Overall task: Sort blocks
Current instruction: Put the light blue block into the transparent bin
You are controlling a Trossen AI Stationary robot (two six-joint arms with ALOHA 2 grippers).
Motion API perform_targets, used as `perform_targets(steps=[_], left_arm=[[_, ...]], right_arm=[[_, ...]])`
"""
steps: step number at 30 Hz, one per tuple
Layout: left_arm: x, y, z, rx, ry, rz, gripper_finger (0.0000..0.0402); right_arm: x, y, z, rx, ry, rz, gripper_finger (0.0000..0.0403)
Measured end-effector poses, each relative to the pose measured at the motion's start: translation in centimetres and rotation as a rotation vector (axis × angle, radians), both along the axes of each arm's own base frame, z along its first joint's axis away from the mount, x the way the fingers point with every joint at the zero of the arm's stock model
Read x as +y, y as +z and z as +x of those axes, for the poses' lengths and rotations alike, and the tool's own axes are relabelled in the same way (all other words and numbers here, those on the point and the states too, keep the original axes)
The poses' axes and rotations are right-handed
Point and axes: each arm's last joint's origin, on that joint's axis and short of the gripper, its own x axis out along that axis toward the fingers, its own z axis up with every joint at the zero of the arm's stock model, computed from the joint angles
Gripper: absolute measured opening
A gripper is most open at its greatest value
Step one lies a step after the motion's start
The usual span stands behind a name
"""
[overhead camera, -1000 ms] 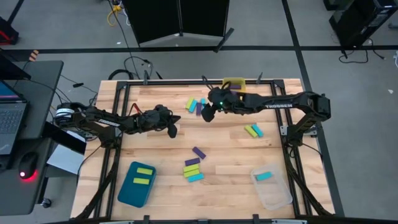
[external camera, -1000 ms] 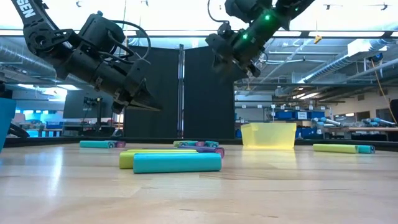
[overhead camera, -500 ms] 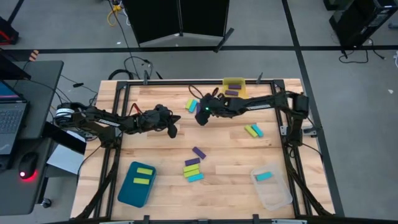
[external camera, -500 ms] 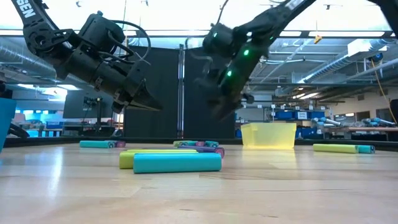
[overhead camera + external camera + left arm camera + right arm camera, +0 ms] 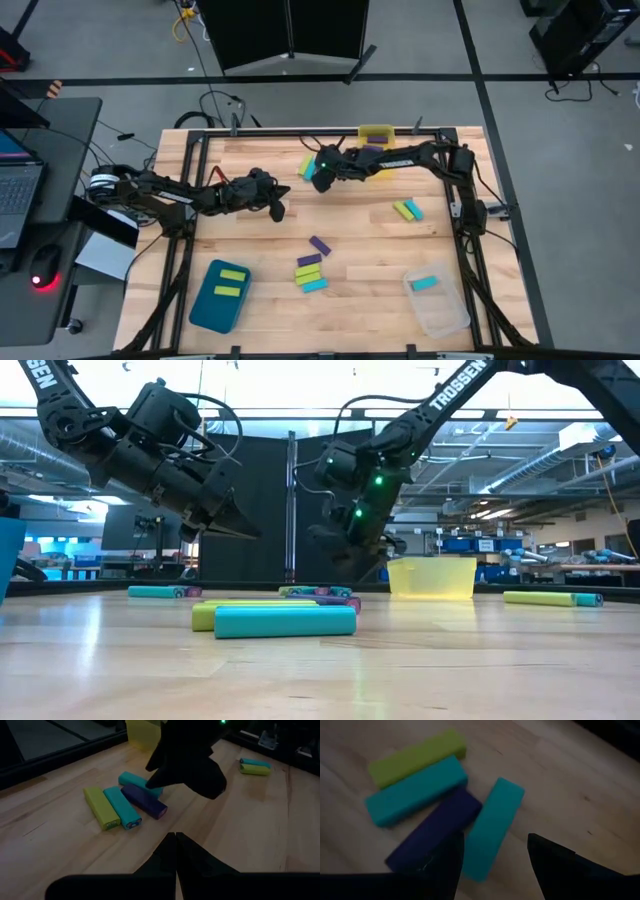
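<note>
While the high view shows the whole bench (image 5: 250,300), a teal bin (image 5: 219,294) near its front left corner holds two lime blocks. The left gripper (image 5: 279,211) hangs over the left half, jaws together, as its wrist view shows. Five blocks (image 5: 311,272) lie mid-bench toward the front. The right gripper (image 5: 318,183) reaches low over a cluster at the back edge; its wrist view shows these as a lime block (image 5: 417,757), two cyan blocks (image 5: 415,790) and a purple block (image 5: 437,827), jaws apart above them. A yellow bin (image 5: 376,136) sits at the back edge, and a clear bin (image 5: 437,303) in the front right corner holds one cyan block.
</note>
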Motion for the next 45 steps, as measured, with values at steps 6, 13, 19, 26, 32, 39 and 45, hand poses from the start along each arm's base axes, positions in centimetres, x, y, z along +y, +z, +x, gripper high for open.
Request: perform_targets(steps=[6,13,19,26,32,39,45], left_arm=[[0.0,0.0,0.0,0.001,0.000,0.000,0.0008],[0.0,0.0,0.0,0.001,0.000,0.000,0.0008],[0.0,0.0,0.0,0.008,-0.004,0.017,0.0008],[0.0,0.0,0.0,0.008,-0.004,0.017,0.0008],[0.0,0.0,0.0,0.009,-0.005,0.018,0.0008],[0.0,0.0,0.0,0.009,-0.005,0.019,0.0008],[0.0,0.0,0.0,0.009,-0.005,0.020,0.0008]], right_arm=[[-0.2,-0.7,0.1,-0.007,0.008,0.019,0.0231],[-0.2,-1.5,0.3,0.018,0.004,-0.006,0.0228],[-0.2,-1.9,0.1,0.025,-0.004,0.029,0.0188],[-0.1,-1.9,0.1,0.039,0.037,0.036,0.0133],[-0.1,-1.8,0.1,0.046,0.059,0.032,0.0120],[0.1,-0.9,0.0,0.033,0.104,0.053,0.0122],[0.5,1.8,-0.1,-0.027,0.136,0.019,0.0122]])
